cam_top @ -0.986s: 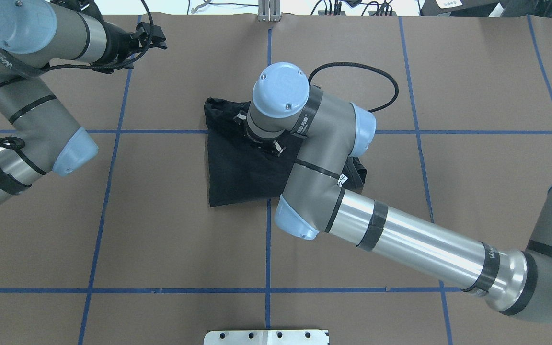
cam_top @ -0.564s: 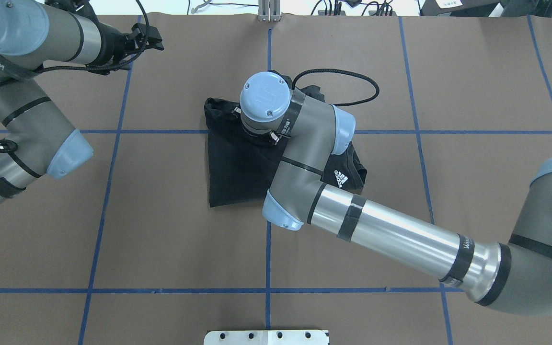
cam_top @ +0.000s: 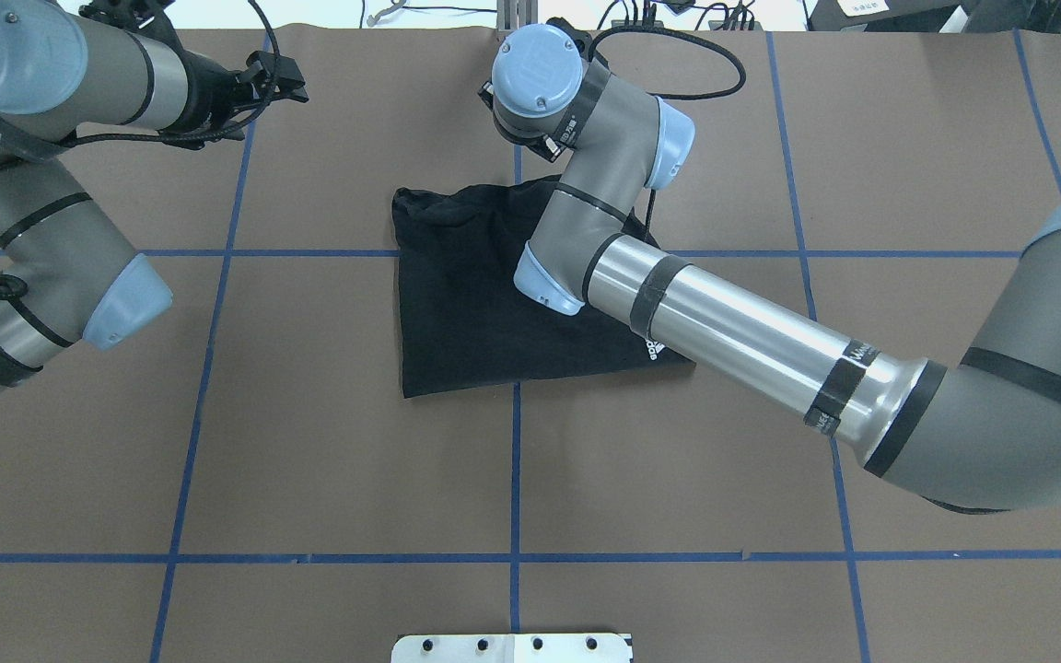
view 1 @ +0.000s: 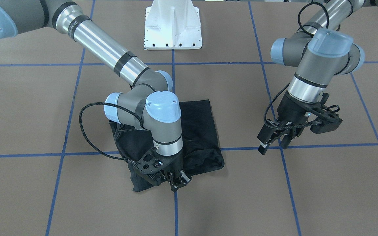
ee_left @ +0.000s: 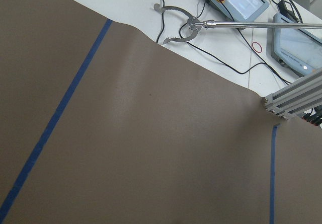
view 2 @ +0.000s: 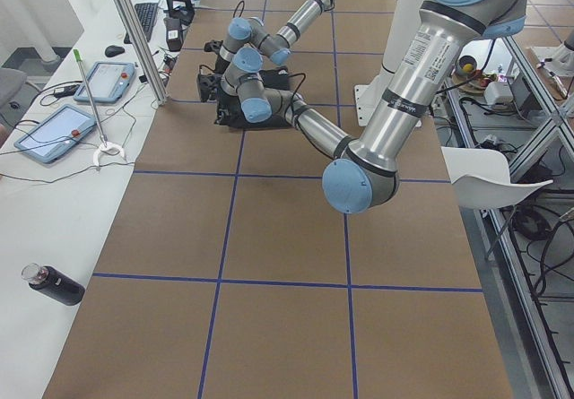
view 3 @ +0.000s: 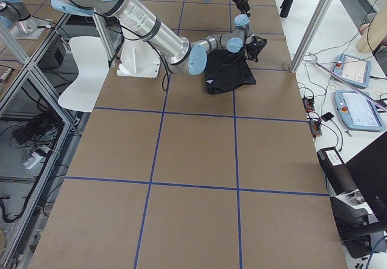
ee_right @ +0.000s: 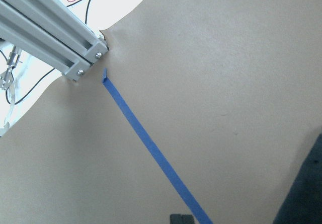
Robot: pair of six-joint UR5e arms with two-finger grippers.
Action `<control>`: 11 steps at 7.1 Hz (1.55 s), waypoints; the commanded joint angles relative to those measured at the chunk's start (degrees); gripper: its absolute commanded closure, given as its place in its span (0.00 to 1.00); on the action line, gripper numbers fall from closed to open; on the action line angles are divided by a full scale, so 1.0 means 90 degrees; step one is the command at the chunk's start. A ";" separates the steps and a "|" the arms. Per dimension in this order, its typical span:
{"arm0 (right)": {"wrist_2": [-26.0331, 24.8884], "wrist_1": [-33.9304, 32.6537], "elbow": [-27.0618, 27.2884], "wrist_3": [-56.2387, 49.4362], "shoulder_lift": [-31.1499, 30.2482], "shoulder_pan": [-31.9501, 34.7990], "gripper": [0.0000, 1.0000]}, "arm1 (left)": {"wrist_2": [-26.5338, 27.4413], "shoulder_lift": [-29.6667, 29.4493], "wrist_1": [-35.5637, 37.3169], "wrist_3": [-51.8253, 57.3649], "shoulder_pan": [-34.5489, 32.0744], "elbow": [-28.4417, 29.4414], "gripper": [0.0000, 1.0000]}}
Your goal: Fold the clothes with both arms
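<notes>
Shirt (cam_top: 466, 304) lies folded in a rough square mid-way across the table (cam_top: 309, 442). Right gripper (view 1: 177, 182) sits low at its far edge; it is shut, but whether it is pinching the hem I cannot tell. Left gripper (view 1: 274, 144) hangs with fingers apart, empty, well clear. Seemingly finishing a fold: next, the right gripper needs to open
</notes>
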 commanded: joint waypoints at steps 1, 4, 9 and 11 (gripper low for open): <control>0.0702 -0.0368 0.0481 -0.0362 -0.0168 0.0423 1.00 | -0.0004 0.0048 0.0001 -0.0001 -0.0008 -0.0099 0.00; 0.2270 -0.1718 0.3310 -0.2439 -0.2350 0.1329 1.00 | -0.0159 0.0631 0.0341 0.1301 -0.0008 -0.0857 0.00; 0.4338 -0.1729 0.4664 -0.7666 -0.5896 0.3675 0.00 | -0.1865 0.3013 0.0391 0.6023 -0.1331 -0.1877 0.00; 0.4397 -0.1768 0.4714 -1.0121 -0.6934 0.4115 0.00 | -0.2577 0.3853 0.0410 0.7655 -0.2306 -0.1731 0.00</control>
